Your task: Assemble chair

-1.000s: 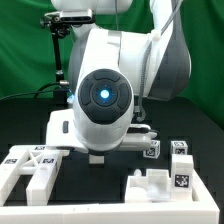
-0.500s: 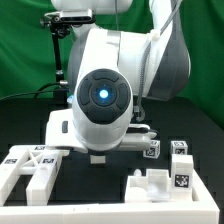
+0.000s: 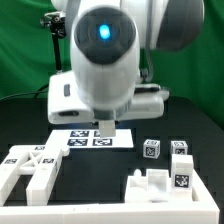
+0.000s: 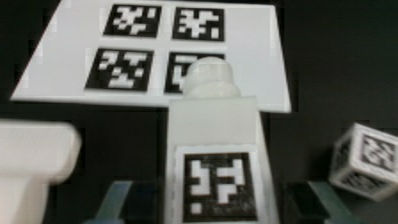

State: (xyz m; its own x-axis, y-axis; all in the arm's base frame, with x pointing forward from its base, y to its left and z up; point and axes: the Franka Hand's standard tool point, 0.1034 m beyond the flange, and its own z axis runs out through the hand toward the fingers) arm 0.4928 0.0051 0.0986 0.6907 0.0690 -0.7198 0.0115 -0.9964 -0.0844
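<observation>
A white chair bar (image 4: 217, 125) with a tag on its face and a round peg at its far end lies between my gripper's (image 4: 219, 202) two fingers. In the exterior view the gripper (image 3: 108, 124) is raised above the table in front of the marker board (image 3: 80, 139), and the bar (image 3: 108, 131) hangs from it as a narrow pale piece, off the table. A large notched chair piece (image 3: 28, 166) lies at the exterior view's left. Two small tagged blocks (image 3: 150, 148) (image 3: 180, 149) and a bigger tagged part (image 3: 166, 181) lie at its right.
The marker board (image 4: 71, 45) lies beyond the bar's peg end. A tagged block (image 4: 365, 160) sits on the black table beside the bar, and a white chair piece (image 4: 36, 160) on the other side. A green curtain and a camera stand (image 3: 58, 45) are behind.
The arm has risen sharply in the last half second. Its big round joint no longer hides the table, and the marker board now shows. The chair parts on the table have not moved.
</observation>
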